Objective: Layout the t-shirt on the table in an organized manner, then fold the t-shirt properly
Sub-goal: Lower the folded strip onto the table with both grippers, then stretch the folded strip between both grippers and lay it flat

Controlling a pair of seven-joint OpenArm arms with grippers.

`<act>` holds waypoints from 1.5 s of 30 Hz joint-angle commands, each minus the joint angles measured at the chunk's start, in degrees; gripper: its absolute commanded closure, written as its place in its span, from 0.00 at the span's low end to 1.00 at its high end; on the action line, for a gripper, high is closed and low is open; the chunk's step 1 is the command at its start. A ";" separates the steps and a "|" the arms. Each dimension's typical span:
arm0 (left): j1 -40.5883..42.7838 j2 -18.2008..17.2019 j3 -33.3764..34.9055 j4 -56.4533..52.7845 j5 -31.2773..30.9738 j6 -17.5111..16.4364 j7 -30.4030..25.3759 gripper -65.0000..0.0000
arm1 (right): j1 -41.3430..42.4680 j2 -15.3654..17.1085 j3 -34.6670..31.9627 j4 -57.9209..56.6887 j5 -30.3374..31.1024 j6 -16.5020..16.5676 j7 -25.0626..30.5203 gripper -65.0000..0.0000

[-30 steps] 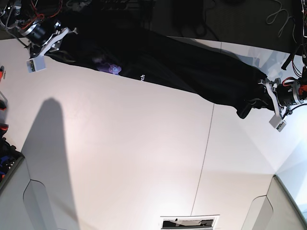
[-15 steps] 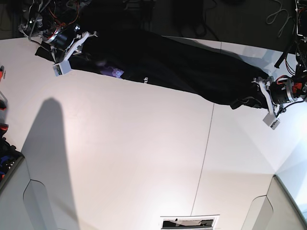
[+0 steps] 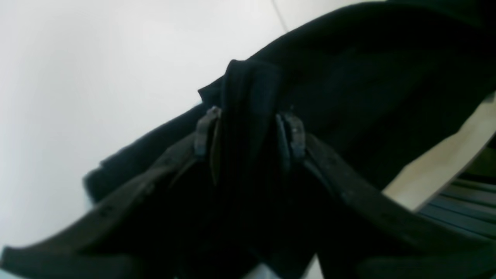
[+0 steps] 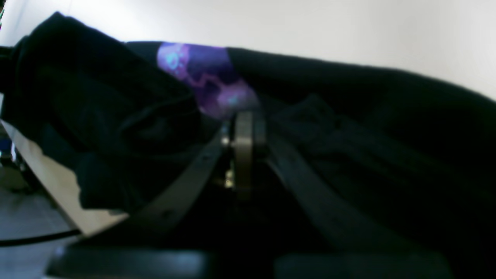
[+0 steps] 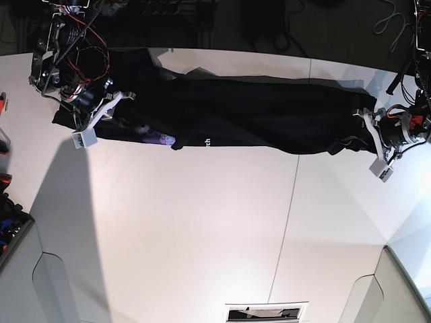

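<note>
The t-shirt (image 5: 249, 118) is held stretched along the far edge of the desk (image 5: 202, 222), bunched, not flat. The left pincer (image 3: 248, 131) is clamped on a thick fold; the right pincer (image 4: 244, 131) is closed tight on fabric. Spreading and folding are judged undone.

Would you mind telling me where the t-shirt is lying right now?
In the base view the t-shirt stretches in a long band along the far edge of the table, crossing its dark seam, pulled between the two arms.
</note>
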 commanded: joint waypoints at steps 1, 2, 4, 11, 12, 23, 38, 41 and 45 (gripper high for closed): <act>-0.92 -1.25 -0.63 0.55 -0.94 -0.10 -1.68 0.62 | 0.79 0.44 0.11 -0.55 -2.93 -1.11 -1.46 1.00; -0.94 -1.25 -0.63 0.39 -1.20 -0.10 -2.01 0.59 | 1.49 0.44 0.11 -0.90 -3.06 -1.11 -1.46 1.00; -1.14 -1.27 -0.66 0.09 -1.97 -0.10 -2.25 0.45 | 2.58 0.44 0.11 -1.14 -3.08 -1.11 -1.49 1.00; -1.27 -1.29 -4.11 0.04 -1.05 -0.10 -3.78 0.36 | 4.66 0.48 0.11 -1.11 -6.05 -1.11 -0.11 1.00; -1.25 -1.29 -5.27 0.04 -2.47 -0.10 -3.61 0.36 | 5.05 0.63 0.11 -1.14 -6.49 -1.11 0.02 1.00; 0.44 -1.38 -11.85 0.04 -15.26 -0.10 5.81 0.37 | 7.72 6.82 0.50 3.37 0.35 -1.14 -0.22 1.00; 3.13 0.66 -11.91 -8.76 -15.06 -0.10 2.95 0.37 | 0.00 11.28 7.30 12.26 7.26 -1.70 -7.54 1.00; 1.64 1.03 -13.07 -13.22 -16.59 -0.10 2.99 0.37 | -2.12 11.28 11.65 12.96 9.03 -1.68 -7.56 1.00; 1.84 1.70 -14.73 -14.01 -19.12 -0.10 5.51 0.37 | -5.07 11.28 18.51 14.62 12.59 -1.66 -7.63 1.00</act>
